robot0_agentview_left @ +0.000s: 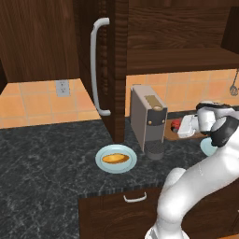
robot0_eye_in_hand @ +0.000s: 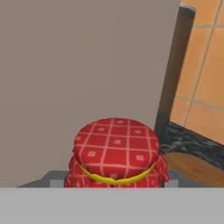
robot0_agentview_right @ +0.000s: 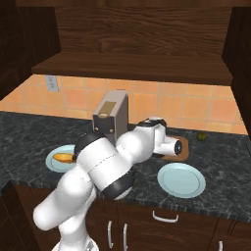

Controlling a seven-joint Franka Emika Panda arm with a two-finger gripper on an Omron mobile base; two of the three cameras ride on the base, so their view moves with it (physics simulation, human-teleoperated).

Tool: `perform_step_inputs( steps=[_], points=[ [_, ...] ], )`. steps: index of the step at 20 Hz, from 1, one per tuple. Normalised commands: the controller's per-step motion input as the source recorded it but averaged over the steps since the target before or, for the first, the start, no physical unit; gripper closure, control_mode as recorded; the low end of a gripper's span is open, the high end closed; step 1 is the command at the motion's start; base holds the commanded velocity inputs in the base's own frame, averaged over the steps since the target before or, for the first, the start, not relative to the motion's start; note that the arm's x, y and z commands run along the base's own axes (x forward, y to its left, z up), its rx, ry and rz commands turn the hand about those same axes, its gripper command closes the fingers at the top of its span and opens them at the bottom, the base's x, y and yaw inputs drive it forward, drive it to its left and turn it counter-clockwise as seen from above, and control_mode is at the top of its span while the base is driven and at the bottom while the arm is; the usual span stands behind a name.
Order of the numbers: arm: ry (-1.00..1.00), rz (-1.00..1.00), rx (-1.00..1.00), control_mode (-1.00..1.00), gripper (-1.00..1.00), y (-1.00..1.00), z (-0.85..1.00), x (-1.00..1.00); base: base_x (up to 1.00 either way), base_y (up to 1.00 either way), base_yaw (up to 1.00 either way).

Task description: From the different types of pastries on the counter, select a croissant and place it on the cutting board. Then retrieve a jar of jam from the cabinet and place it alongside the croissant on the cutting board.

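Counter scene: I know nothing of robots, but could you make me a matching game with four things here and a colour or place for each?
Things:
1. jar of jam
2. long pastry
3. coffee machine
4. tall door handle

Descriptions:
A. white
B. red checked top with a yellow band
C. lying on a pale blue plate
D. grey box standing on the counter

Pairs: 1-B, 2-C, 3-D, 4-A
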Motion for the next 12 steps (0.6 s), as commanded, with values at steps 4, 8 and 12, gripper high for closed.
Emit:
perform_step_inputs(
  steps=[4,8,12],
  points=[
    [0.00,0.08,0.00,-1.00,1.00,-0.10,-0.30,0.39,0.00,0.00,0.00],
    [0.00,0.03,0.00,-1.00,1.00,-0.01,-0.35,0.22,0.00,0.00,0.00],
    [-0.01,0.00,0.00,-1.00,1.00,0.03,-0.33,0.01,0.00,0.00,0.00]
  ],
)
